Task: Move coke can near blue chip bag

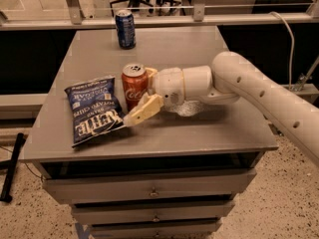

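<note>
My hand (137, 96) is open around the coke can (134, 83), one pale finger in front of it and the other behind. The can stands upright on the bench (209, 133), long axis vertical. The blue chip bag (92, 109) lies flat just beside it, on the side away from my arm. The can is smooth, rigid aluminium; the bag is crinkled, yielding foil

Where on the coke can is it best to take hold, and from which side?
Grip the coke can at mid-height on its round body, from the side away from the chip bag: it stands upright and the bag lies close beside it. The gripper is there, open around it.
</note>
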`<move>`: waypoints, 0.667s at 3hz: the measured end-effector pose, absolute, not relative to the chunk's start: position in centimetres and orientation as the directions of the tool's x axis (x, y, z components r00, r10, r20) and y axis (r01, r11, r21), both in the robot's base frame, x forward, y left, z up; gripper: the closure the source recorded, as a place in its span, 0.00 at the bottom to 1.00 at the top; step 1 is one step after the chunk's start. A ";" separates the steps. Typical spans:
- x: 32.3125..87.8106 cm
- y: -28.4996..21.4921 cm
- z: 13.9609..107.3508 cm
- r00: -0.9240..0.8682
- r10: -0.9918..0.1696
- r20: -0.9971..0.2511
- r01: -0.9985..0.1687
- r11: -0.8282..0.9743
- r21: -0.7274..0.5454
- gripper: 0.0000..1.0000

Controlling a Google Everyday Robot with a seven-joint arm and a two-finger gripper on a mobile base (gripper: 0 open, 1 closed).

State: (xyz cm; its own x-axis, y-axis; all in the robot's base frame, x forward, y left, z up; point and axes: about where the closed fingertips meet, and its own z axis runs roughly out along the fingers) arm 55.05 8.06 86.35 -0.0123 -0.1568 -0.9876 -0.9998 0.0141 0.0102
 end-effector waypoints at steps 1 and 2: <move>54.5 9.4 86.8 -0.011 -0.133 -0.991 -1.000 -0.020 0.014 0.00; 54.3 10.0 87.1 -0.010 -0.121 -0.993 -0.999 -0.036 0.014 0.00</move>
State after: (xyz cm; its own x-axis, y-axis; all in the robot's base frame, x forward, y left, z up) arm 54.28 10.04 87.07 -0.0098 -0.1207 -0.9926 -0.9993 -0.0355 0.0142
